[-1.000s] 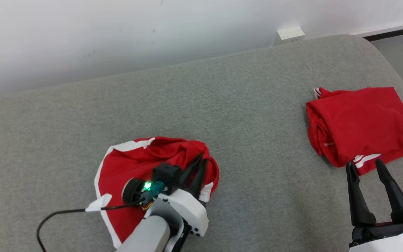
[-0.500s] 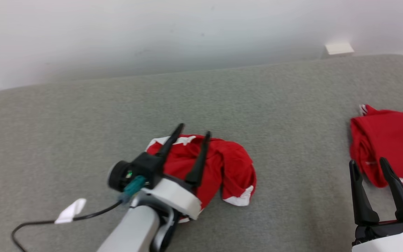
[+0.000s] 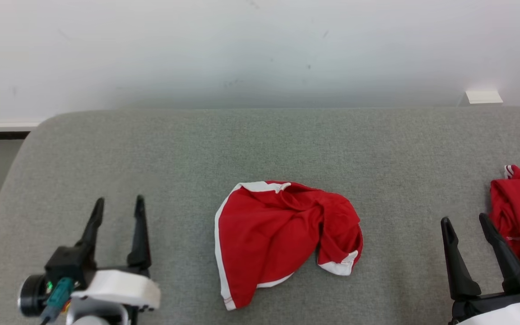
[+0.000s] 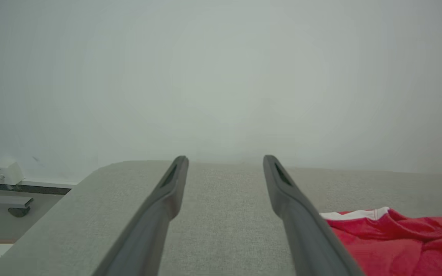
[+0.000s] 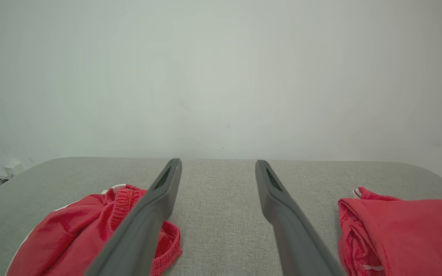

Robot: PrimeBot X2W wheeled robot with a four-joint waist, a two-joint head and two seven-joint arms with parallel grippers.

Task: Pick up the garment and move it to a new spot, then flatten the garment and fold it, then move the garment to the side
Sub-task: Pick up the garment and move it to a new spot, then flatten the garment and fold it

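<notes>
Left gripper [image 3: 120,200] sits at 8 o'clock, fingers spread wide, nothing in them. At 6 the crumpled red garment [image 3: 278,234] lies loose on the grey pad [image 3: 260,144]. Right gripper [image 3: 464,220] at 4 is wide and empty too, just beside a folded red garment [image 3: 519,212] at 3.

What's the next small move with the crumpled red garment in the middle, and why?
Probably bring the open left gripper to the white-trimmed left edge of the garment to start spreading it. It lies bunched, right side folded over, untouched; the right gripper is open too, apart from it.
</notes>
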